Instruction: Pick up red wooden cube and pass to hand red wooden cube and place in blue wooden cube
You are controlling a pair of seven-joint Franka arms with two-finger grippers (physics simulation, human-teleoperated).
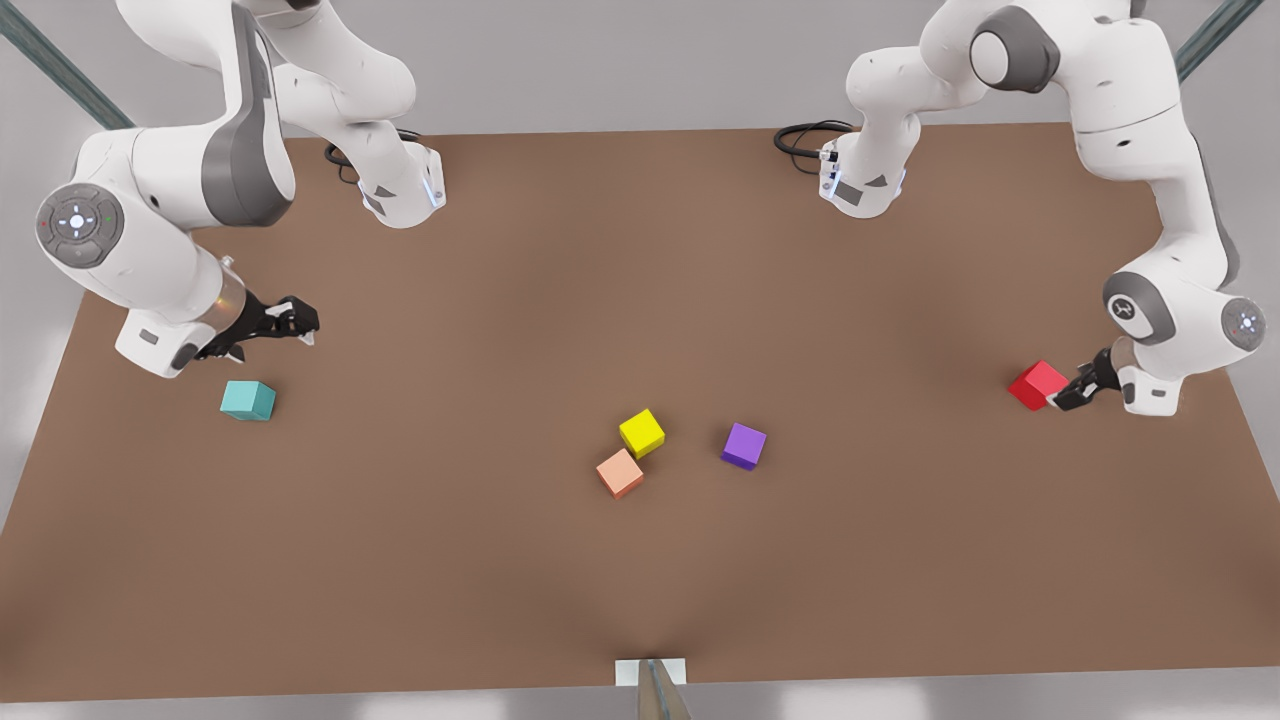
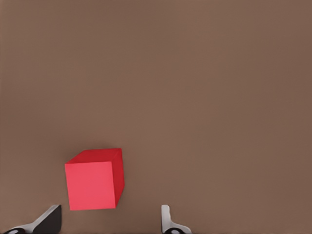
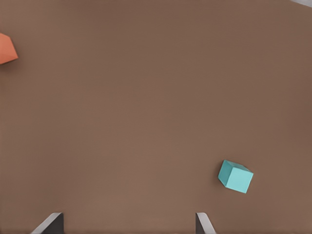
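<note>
The red wooden cube (image 1: 1036, 384) (image 2: 92, 183) rests on the brown table at the front view's right. My left gripper (image 1: 1068, 394) (image 2: 109, 223) is low beside it and open; the cube lies just ahead of the fingertips, off toward one finger, not between them. The blue wooden cube (image 1: 247, 400) (image 3: 235, 176), teal in colour, sits at the front view's left. My right gripper (image 1: 288, 324) (image 3: 126, 224) hovers open a short way behind it, holding nothing.
Near the table's middle front sit a yellow cube (image 1: 641, 432), a salmon-orange cube (image 1: 620, 472) (image 3: 6, 48) and a purple cube (image 1: 743, 445). Both arm bases stand at the far edge of the table (image 1: 640, 250).
</note>
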